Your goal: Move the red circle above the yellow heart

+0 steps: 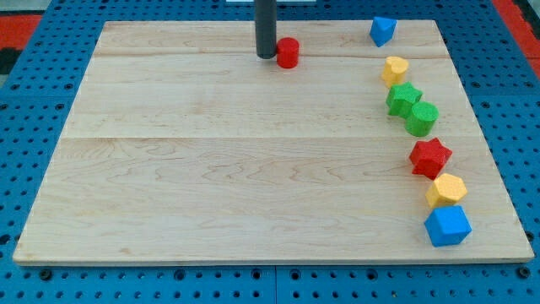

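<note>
The red circle (288, 52), a short red cylinder, stands on the wooden board near the view's top, left of centre-right. My tip (267, 56) touches its left side. The yellow heart (394, 69) lies at the view's right, well to the right of the red circle and slightly lower. The rod rises straight up out of the view's top.
Down the board's right side lie a blue block (382, 30), a green star (402, 98), a green block (422, 118), a red star (430, 156), a yellow hexagon (446, 191) and a blue cube (447, 225). The board (211, 169) sits on a blue pegboard.
</note>
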{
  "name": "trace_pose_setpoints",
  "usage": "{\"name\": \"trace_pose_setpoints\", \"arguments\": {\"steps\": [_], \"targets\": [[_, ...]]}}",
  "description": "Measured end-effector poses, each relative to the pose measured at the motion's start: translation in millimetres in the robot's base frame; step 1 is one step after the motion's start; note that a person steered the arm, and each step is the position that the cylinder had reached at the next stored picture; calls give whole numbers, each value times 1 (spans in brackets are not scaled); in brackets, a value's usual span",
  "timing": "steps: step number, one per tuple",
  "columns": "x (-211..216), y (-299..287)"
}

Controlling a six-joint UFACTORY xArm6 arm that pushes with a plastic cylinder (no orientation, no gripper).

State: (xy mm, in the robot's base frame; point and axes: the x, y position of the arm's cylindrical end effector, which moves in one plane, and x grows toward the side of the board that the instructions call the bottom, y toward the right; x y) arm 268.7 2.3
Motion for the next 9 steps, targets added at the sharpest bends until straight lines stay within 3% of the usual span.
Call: {"name": "trace_pose_setpoints", "arguments": {"steps": [6,8,9], "targets": [[17,76],[-8,59],[4,64]]}}
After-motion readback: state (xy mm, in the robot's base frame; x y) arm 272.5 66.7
